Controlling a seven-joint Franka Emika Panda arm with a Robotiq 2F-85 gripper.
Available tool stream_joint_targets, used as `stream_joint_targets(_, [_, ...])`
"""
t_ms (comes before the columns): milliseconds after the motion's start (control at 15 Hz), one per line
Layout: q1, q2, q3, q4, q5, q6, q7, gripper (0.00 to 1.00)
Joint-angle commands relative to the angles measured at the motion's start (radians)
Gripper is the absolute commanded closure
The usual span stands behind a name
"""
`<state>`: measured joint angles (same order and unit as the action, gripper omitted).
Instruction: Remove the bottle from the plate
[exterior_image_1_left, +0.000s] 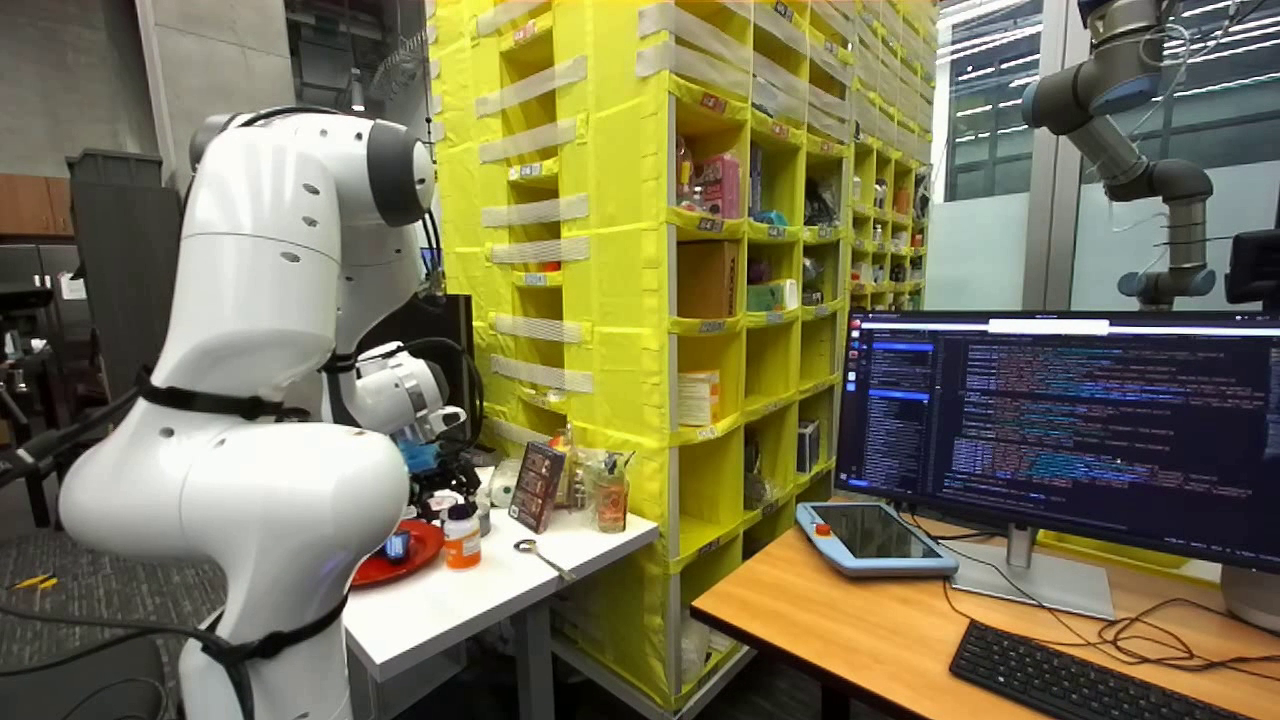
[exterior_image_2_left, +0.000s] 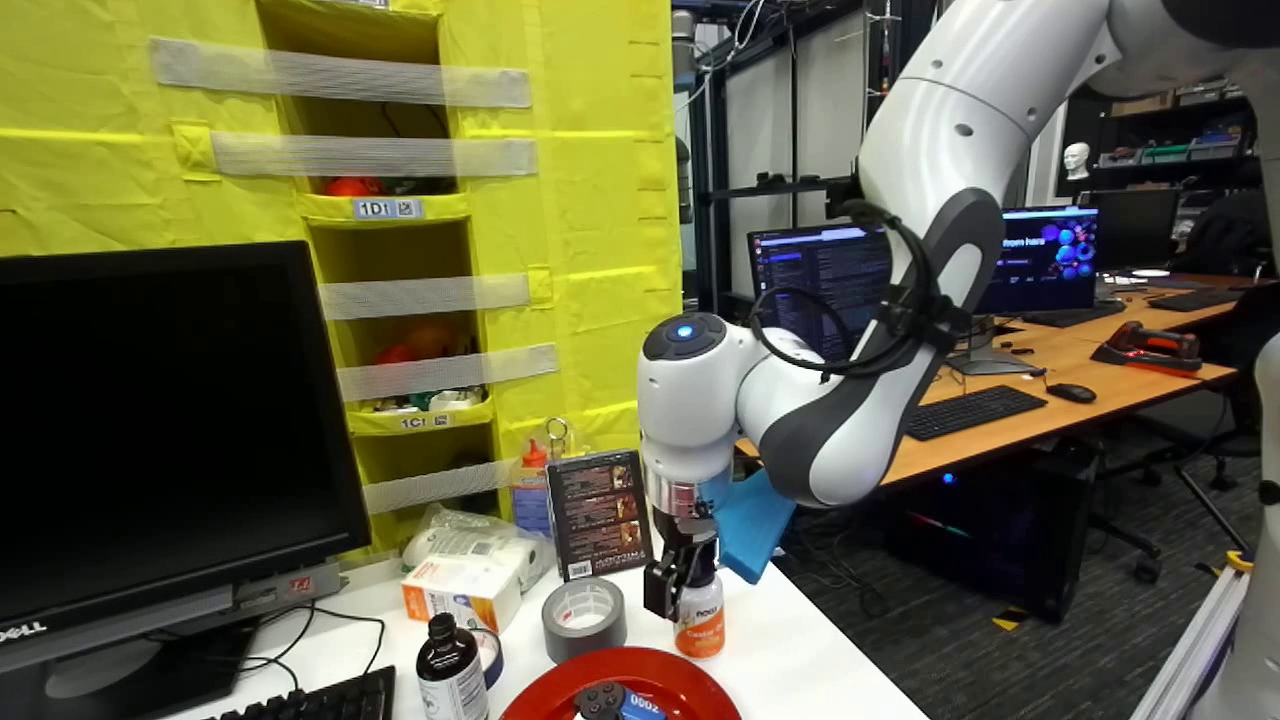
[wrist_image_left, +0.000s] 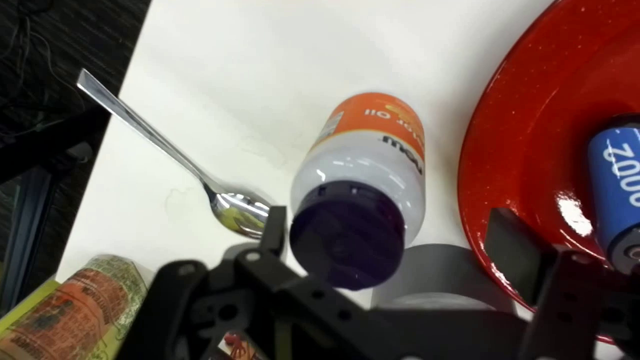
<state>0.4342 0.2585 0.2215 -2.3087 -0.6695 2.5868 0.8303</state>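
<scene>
Already, it seems, the bottle (wrist_image_left: 360, 170) is off the plate (wrist_image_left: 500, 150): it stands upright on the white tabletop (wrist_image_left: 280, 70), just beside the red rim, a strip of white showing between. Its long axis runs vertically, dark cap (wrist_image_left: 347, 235) uppermost. The coming move hangs on how that cap sits to the gripper (wrist_image_left: 392, 235): seen from the wrist, it lies between the spread fingers (wrist_image_left: 274, 230), which grasp nothing, and much nearer the finger toward the spoon (wrist_image_left: 235, 210) than the finger seen over the plate's edge. How far down the fingertips reach past the cap, I cannot tell. I judge that only the retreat is left, so a straight lift along the bottle's axis suits; sideways drift could tip it. Farther out, a blue item (wrist_image_left: 617, 175) lies on the plate, and a grey tape roll (exterior_image_2_left: 590, 645) rests nearby.
</scene>
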Motion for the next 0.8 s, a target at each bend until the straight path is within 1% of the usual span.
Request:
stream_joint_targets(0, [0.030, -0.017, -0.011, 0.014, -0.038, -0.020, 0.018, 0.00])
stream_joint_targets(133, [0.045, -0.039, -0.014, 0.016, -0.080, -0.033, 0.049, 0.00])
stream_joint_targets(333, [0.063, -0.095, -0.010, 0.009, -0.191, -0.048, 0.162, 0.00])
stream_joint_targets(533, [0.057, -0.139, 0.022, 0.015, -0.283, -0.075, 0.264, 0.00])
stream_joint_targets(733, [0.045, -0.165, 0.063, 0.017, -0.327, -0.059, 0.304, 0.00])
